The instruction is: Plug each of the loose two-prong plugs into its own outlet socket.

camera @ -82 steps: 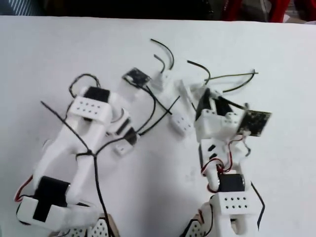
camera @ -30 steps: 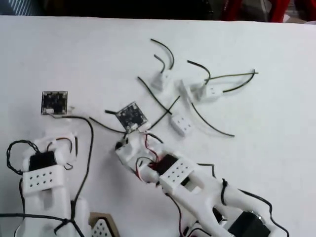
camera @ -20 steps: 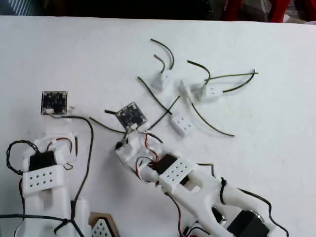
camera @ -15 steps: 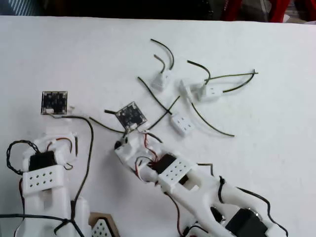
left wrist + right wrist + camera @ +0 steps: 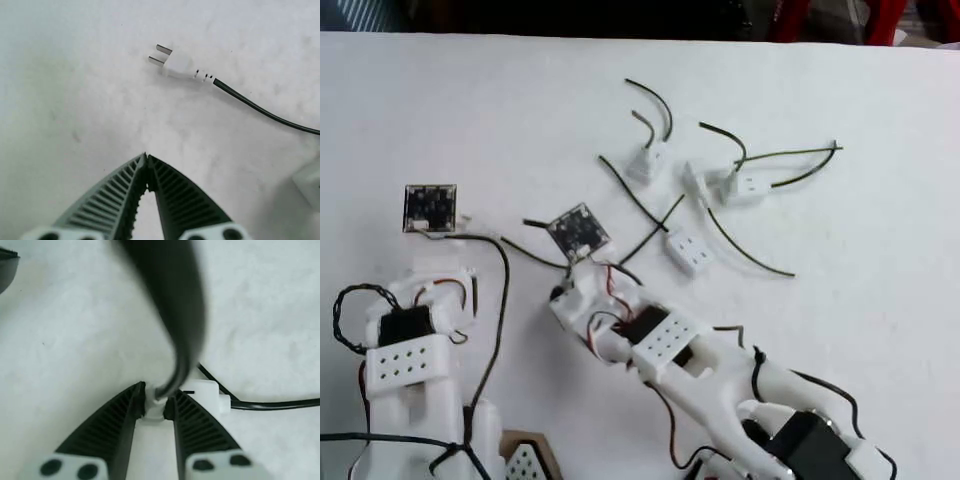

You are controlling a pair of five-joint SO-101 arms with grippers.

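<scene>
My right gripper is shut on a small white plug whose black cord rises toward the camera. A white block with its own cord lies just behind it on the table. In the high view this gripper is left of centre, with a black cord trailing off to its left. My left gripper is shut on nothing, low over the table. A loose white two-prong plug with a black cord lies apart beyond it. Three white outlet blocks sit mid-table.
Black cords curl around the outlet blocks. The left arm stands at the near left, the right arm stretches in from the near right. A white object shows at the edge of the left wrist view.
Since 2.7 s ago the left arm has drawn back from the outlets toward the near side and the right arm has swung left. In the last second the right arm edged slightly far-left with the plug; the left arm kept still.
</scene>
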